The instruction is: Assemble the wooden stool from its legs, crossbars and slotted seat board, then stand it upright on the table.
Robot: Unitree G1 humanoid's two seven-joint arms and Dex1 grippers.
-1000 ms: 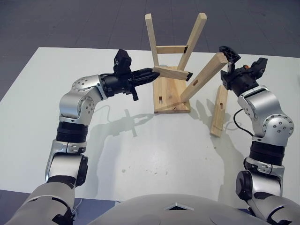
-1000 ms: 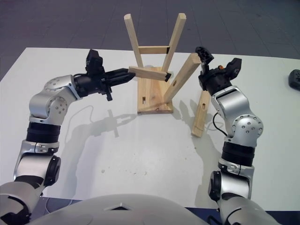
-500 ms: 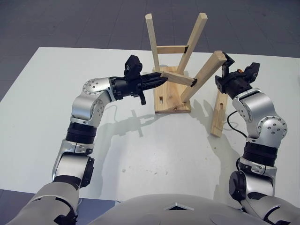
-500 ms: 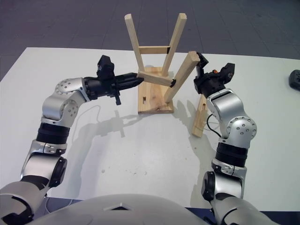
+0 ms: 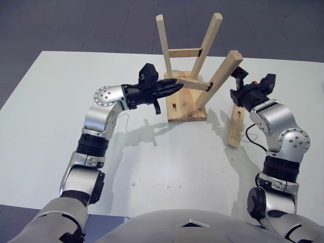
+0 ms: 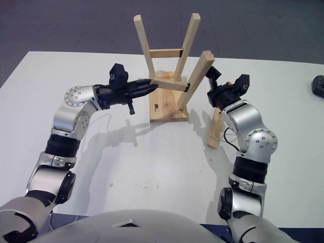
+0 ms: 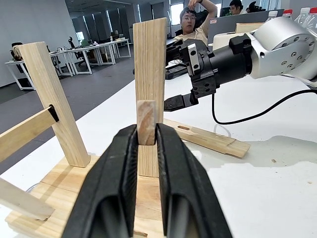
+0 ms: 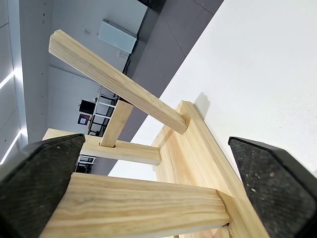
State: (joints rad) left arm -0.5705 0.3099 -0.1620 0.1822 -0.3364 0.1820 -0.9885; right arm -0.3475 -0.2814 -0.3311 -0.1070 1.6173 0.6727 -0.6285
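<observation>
Far out at 12 o'clock on the white bench (image 5: 61,101), lying flat with its underside up: the pale rectangular slotted wooden seat board (image 5: 187,106). Rising from its far edge, two pale square wooden legs (image 5: 163,40), splayed toward 11 and 1 o'clock and joined about midway up by a short wooden rung (image 5: 185,52). Seated at the board's near right corner and leaning off toward 2 o'clock, a third pale wooden leg (image 5: 221,75). Grips a short pale wooden crossbar (image 5: 193,84) in the left claw (image 5: 171,86), closed with both black pads pressed flat on the bar's near end. Holds that bar roughly level above the board, pointing from 9 toward 3 o'clock, its far tip at the tilted leg partway up and seemingly touching it. Hangs the right claw (image 5: 236,83) just at 3 o'clock of the tilted leg, fingers spread wide, the leg's lower part lying between the two black pads in the right wrist view; contact with the wood not clear. Flat on the bench at 3 o'clock of the board, beneath the right claw, a fourth loose pale wooden leg (image 5: 234,126), running roughly from 12 to 6 o'clock, apart from the board. At the bench's far 3 o'clock edge, a small black device (image 6: 319,83).
</observation>
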